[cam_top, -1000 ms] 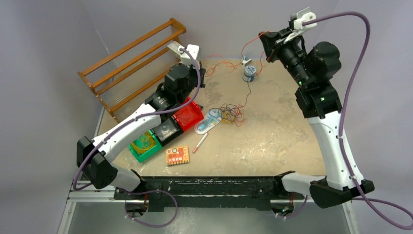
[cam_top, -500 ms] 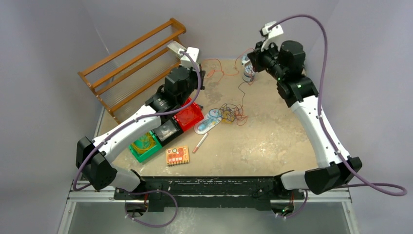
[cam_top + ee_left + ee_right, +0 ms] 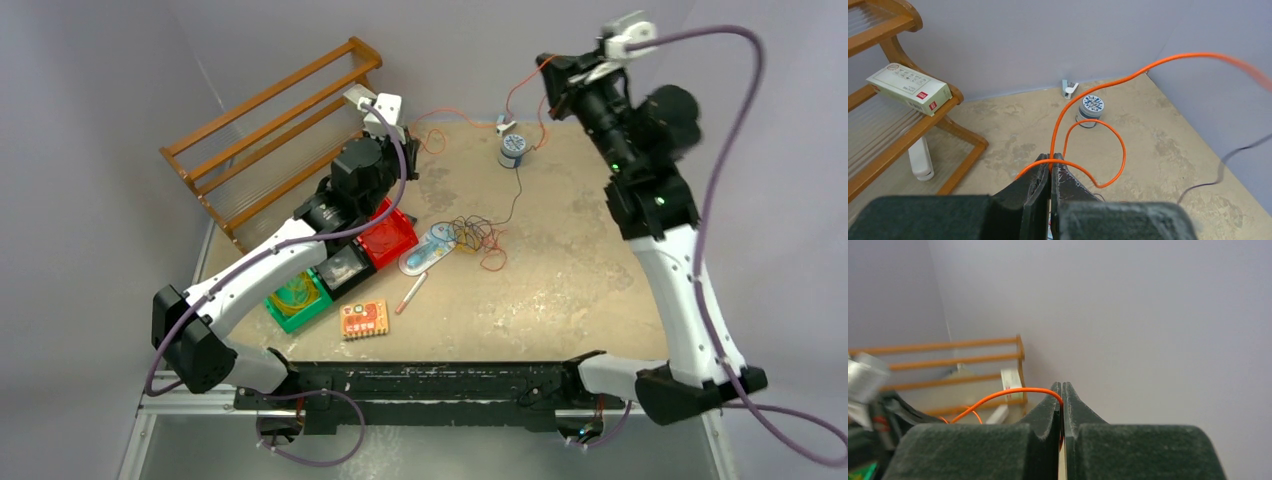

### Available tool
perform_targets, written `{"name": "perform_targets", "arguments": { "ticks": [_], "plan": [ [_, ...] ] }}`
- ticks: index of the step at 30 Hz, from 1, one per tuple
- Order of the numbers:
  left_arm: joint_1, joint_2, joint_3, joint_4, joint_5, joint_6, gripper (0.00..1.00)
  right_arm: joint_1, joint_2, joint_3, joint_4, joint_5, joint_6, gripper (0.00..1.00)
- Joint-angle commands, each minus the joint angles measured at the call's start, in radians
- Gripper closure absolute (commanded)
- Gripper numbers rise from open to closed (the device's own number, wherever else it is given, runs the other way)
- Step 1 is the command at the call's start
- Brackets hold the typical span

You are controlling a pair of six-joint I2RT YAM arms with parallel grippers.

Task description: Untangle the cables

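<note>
On a mottled tan table (image 3: 570, 290), with a wooden rack (image 3: 265, 125) slanting along its far-left edge, two arms hold one wire between them. The right arm (image 3: 680, 280) rises steeply from its base at the near-right corner, its wrist lifted high over the far-right corner and turned toward the back wall. The left arm (image 3: 270, 255) stretches well above the table and diagonally over a red tray (image 3: 388, 240), its wrist near the foot of the rack.

The right gripper (image 3: 1061, 390) is clenched on the orange cable (image 3: 455, 112), which arcs out of its closed fingertips. The left gripper (image 3: 1050, 165) is likewise pinched tight on the same cable, where a small loop crosses itself at the tips. Between the two, the cable hangs off the table in a shallow sweep along the far edge.

The tangle of cables (image 3: 473, 233) lies at mid-table. A dark cable (image 3: 517, 195) trails from it toward a small tin (image 3: 512, 150) near the far edge.
</note>
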Motion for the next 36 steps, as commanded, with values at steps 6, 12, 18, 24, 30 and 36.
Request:
{"name": "perform_targets", "arguments": {
  "ticks": [6, 12, 18, 24, 30, 36],
  "plan": [
    [-0.003, -0.048, -0.004, 0.066, -0.030, 0.026, 1.00, -0.002, 0.127, 0.184, -0.035, 0.011, -0.011, 1.00],
    [-0.004, -0.041, 0.050, 0.122, -0.025, 0.010, 1.00, -0.002, 0.227, 0.528, -0.015, -0.061, 0.000, 1.00],
    [-0.004, -0.032, 0.088, 0.127, -0.030, 0.039, 1.00, -0.002, 0.291, 0.608, 0.010, -0.102, 0.030, 1.00],
    [-0.003, -0.037, 0.071, 0.121, -0.040, 0.055, 1.00, -0.002, 0.294, 0.528, 0.011, -0.103, 0.030, 1.00],
    [-0.004, -0.054, 0.056, 0.087, -0.067, 0.078, 1.00, -0.002, 0.297, 0.466, -0.006, -0.116, 0.032, 1.00],
    [0.008, -0.059, 0.063, -0.057, -0.086, 0.052, 1.00, -0.002, 0.279, 0.301, 0.013, -0.179, 0.084, 1.00]
  ]
}}
